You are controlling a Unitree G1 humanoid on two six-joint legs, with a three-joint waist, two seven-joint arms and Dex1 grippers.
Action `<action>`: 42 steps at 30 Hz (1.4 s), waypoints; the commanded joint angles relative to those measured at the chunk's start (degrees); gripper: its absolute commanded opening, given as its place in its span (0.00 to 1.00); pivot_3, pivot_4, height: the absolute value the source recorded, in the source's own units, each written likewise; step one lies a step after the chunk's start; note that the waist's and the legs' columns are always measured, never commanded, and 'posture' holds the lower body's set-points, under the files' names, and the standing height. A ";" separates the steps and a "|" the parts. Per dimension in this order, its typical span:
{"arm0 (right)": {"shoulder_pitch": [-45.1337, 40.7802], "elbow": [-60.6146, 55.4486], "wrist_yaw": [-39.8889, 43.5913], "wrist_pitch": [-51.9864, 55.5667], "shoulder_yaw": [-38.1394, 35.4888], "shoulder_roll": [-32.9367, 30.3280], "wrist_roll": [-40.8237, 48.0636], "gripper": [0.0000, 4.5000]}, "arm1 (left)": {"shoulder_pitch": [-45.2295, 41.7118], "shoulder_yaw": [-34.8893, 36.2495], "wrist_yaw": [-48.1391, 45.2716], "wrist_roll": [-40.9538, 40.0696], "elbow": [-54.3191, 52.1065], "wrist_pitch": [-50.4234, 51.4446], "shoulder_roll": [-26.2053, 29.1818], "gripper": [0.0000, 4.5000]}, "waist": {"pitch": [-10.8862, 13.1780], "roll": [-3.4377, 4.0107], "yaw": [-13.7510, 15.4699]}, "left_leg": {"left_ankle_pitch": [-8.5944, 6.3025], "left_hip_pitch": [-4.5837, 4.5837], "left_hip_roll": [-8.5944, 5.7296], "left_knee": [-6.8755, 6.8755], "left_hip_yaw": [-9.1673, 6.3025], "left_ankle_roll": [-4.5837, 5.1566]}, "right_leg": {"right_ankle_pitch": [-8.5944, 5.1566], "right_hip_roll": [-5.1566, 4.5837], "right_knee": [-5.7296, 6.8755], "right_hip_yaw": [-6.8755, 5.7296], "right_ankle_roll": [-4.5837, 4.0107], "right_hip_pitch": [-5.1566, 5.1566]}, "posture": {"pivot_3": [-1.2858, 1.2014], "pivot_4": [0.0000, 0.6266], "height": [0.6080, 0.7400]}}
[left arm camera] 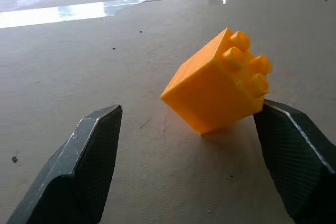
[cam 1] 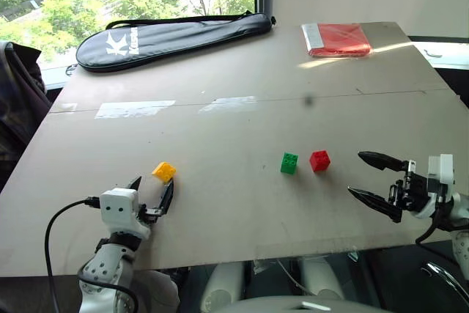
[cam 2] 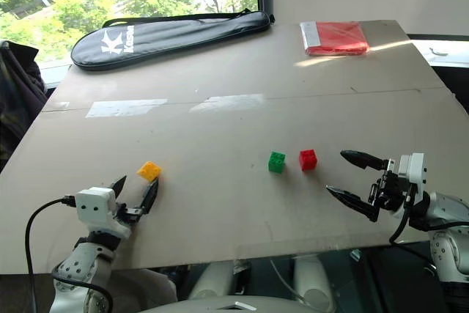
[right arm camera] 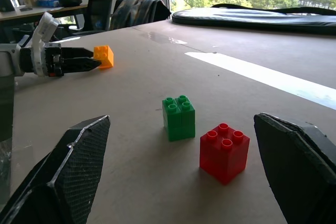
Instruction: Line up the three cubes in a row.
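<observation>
The yellow cube (cam 1: 164,172) lies near the table's front left, tipped up on one edge with its studs facing sideways. My left gripper (cam 1: 152,190) is open just on the near side of it. In the left wrist view the yellow cube (left arm camera: 215,85) leans against one finger pad (left arm camera: 294,156), and the other pad stands well apart from it. The green cube (cam 1: 289,163) and the red cube (cam 1: 319,160) sit upright side by side, a small gap between them, right of centre. My right gripper (cam 1: 355,173) is wide open to the right of the red cube, pointing at both; they show as green (right arm camera: 179,117) and red (right arm camera: 224,152).
A black racket bag (cam 1: 172,37) lies along the far left edge of the table (cam 1: 234,108). A flat red packet (cam 1: 337,39) rests at the far right. A dark jacket (cam 1: 18,100) hangs beyond the left edge. The front edge runs just below both grippers.
</observation>
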 commanded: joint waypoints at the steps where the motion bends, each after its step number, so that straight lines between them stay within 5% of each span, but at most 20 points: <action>1: -0.45 -1.39 -0.06 -0.86 -1.29 -0.06 0.43 1.00 | -0.97 1.70 0.38 -0.38 -0.73 -0.71 1.18 0.89 | 0.03 -0.04 0.01 | 0.00 -0.02 0.00 0.00 0.00 0.00 | 0.00 0.00 -0.01 -0.01 0.00 -0.01 | 0.52 0.24 0.79; 16: 0.26 -1.98 -1.21 -1.72 -1.30 0.87 -0.12 1.00 | -5.36 0.55 -1.48 0.74 3.78 0.48 5.06 0.89 | 0.06 -0.09 0.01 | -0.02 -0.08 0.00 0.00 -0.04 0.01 | 0.00 -0.01 -0.06 -0.05 0.00 -0.04 | 0.52 0.24 0.79; 21: 1.11 -3.78 -0.82 -0.77 -1.66 0.54 1.61 1.00 | -8.07 -0.03 -8.07 -2.55 7.47 1.63 8.20 0.58 | 0.06 -0.09 0.06 | -0.02 -0.09 0.00 -0.02 -0.08 0.01 | 0.01 0.00 -0.07 -0.09 0.00 -0.04 | 0.52 0.24 0.79; 23: 1.49 -4.59 0.09 0.18 -1.69 0.12 2.85 1.00 | -8.34 0.30 -9.70 -3.01 8.63 1.62 9.26 0.32 | 0.06 -0.09 0.03 | -0.02 -0.11 0.00 -0.02 -0.09 0.01 | 0.01 -0.01 -0.10 -0.10 -0.01 -0.04 | 0.52 0.24 0.79; 24: 1.64 -5.00 0.51 0.64 -1.61 -0.15 3.29 1.00 | -8.50 0.49 -10.41 -3.31 9.25 1.73 9.74 0.27 | 0.06 -0.09 0.00 | -0.02 -0.12 0.00 -0.02 -0.09 0.01 | 0.01 -0.02 -0.12 -0.09 -0.01 -0.05 | 0.52 0.24 0.79; 34: 1.75 -8.99 3.51 2.89 -0.03 -1.18 4.88 1.00 | -10.91 -1.66 -16.33 -4.43 11.87 2.78 12.72 0.28 | 0.06 -0.08 0.05 | -0.02 -0.10 0.03 -0.08 -0.11 0.01 | 0.01 -0.12 -0.14 -0.10 -0.01 -0.05 | 0.52 0.24 0.79; 42: 1.50 -9.83 1.48 3.46 -0.34 -0.46 4.41 1.00 | -21.80 -11.44 -32.01 -5.15 15.67 4.25 15.63 0.28 | 0.07 -0.07 1.29 | -0.01 -0.23 -0.05 -0.07 -0.27 0.02 | 0.01 -0.04 -0.23 -0.28 -0.01 -0.05 | 0.52 0.24 0.79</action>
